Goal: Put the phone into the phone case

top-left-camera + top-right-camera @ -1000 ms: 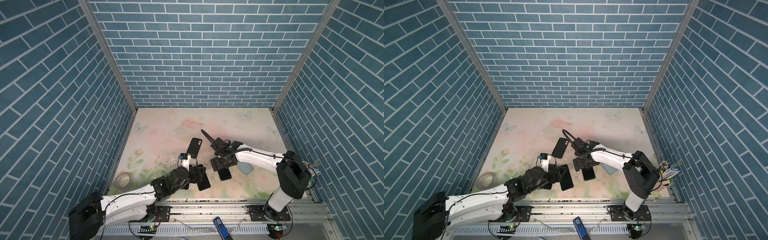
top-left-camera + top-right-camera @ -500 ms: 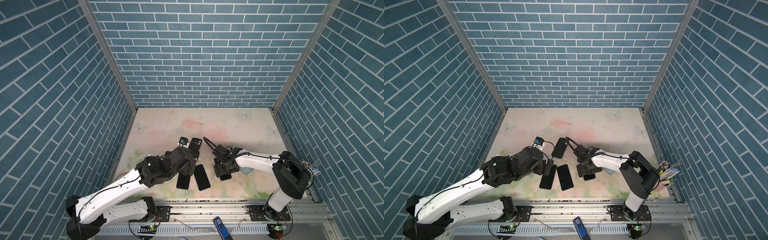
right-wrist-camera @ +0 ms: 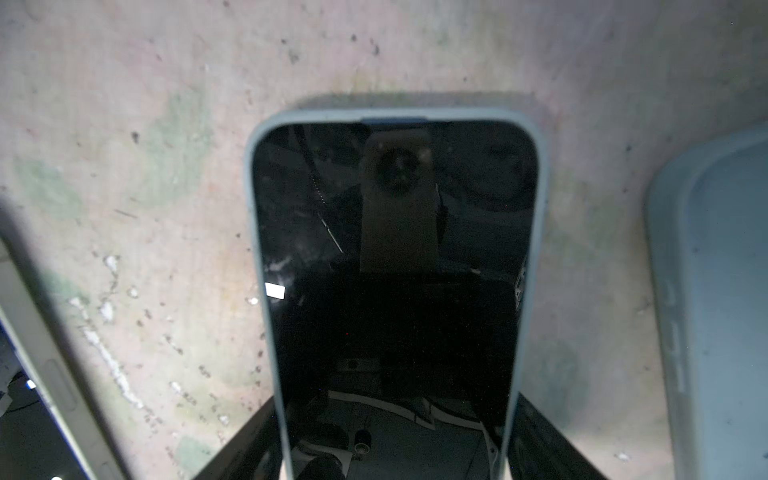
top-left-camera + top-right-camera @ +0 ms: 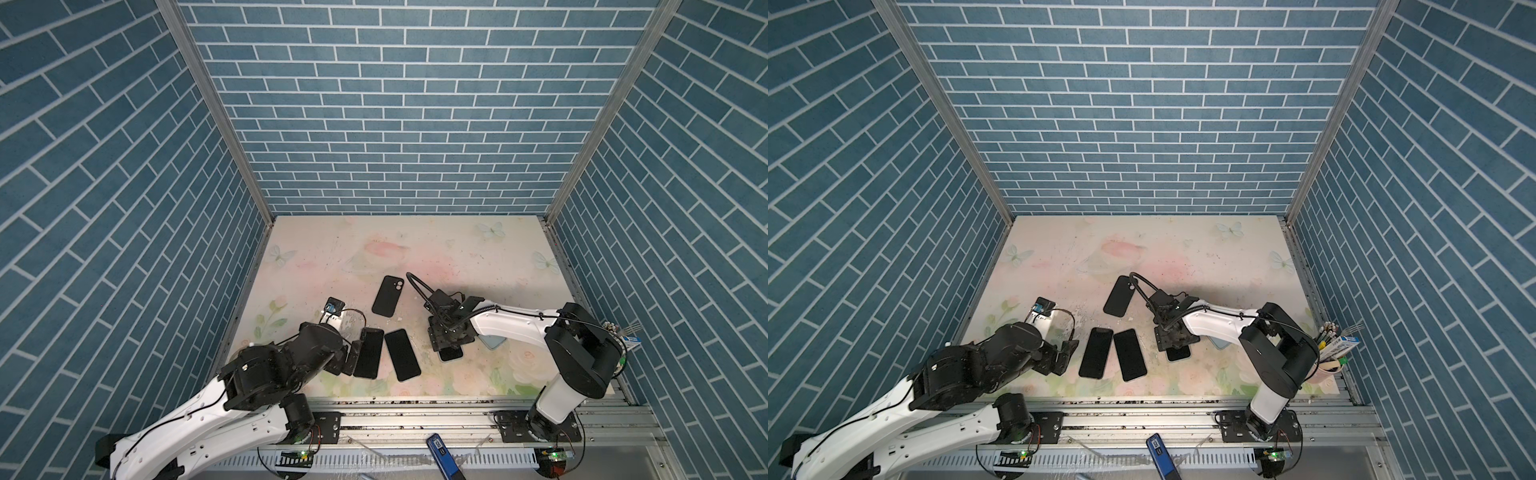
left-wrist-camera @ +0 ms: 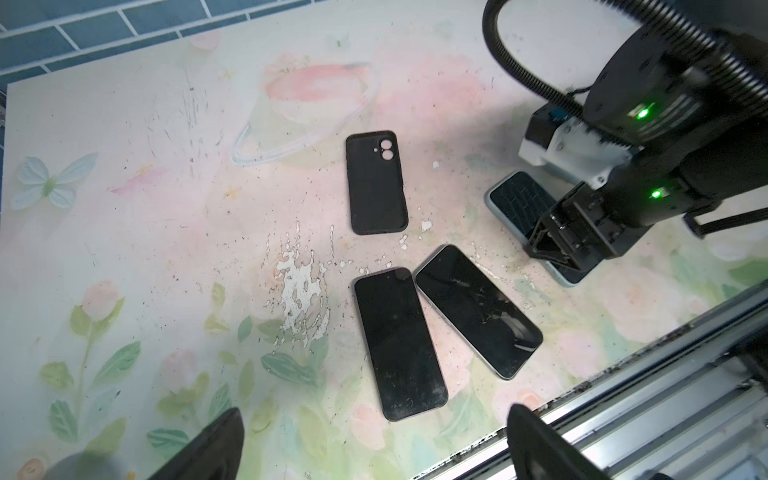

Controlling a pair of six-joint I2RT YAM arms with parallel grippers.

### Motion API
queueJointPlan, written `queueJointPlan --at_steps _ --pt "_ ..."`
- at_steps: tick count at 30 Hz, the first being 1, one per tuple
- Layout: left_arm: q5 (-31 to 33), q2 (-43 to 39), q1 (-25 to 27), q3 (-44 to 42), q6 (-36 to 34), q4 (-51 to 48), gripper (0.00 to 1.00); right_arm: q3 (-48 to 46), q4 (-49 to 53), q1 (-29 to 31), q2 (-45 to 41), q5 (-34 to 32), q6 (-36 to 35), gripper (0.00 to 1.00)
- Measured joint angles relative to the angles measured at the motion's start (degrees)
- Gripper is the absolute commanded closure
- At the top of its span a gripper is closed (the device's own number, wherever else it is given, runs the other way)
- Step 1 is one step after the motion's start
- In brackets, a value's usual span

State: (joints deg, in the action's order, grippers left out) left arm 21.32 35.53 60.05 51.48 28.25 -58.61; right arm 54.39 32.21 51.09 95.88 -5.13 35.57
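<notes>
Hanging low over the surface (image 5: 166,249), the right claw (image 3: 395,405) has a finger on each side of a phone (image 3: 390,291) that lies in a light blue case (image 3: 259,249). I cannot tell if it squeezes. The left claw (image 5: 374,419) is wide open and holds nothing. It is near one bare phone (image 5: 399,345) and a second bare phone (image 5: 478,309). A black case (image 5: 376,183) lies farther back.

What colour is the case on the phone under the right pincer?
Pale grey-blue; the case shows best in the right wrist view, framing the phone.
</notes>
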Motion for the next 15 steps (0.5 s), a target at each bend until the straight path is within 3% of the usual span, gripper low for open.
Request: queueJointPlan --at_steps 7,15 --pt "0.5 0.07 0.0 0.0 0.9 -0.15 0.0 6.4 3.5 -2.97 2.8 0.17 -3.13 0.23" --pt "0.79 4.31 0.04 0.0 1.62 -0.87 0.0 25.77 6.67 -10.93 14.03 1.22 -10.01 0.23"
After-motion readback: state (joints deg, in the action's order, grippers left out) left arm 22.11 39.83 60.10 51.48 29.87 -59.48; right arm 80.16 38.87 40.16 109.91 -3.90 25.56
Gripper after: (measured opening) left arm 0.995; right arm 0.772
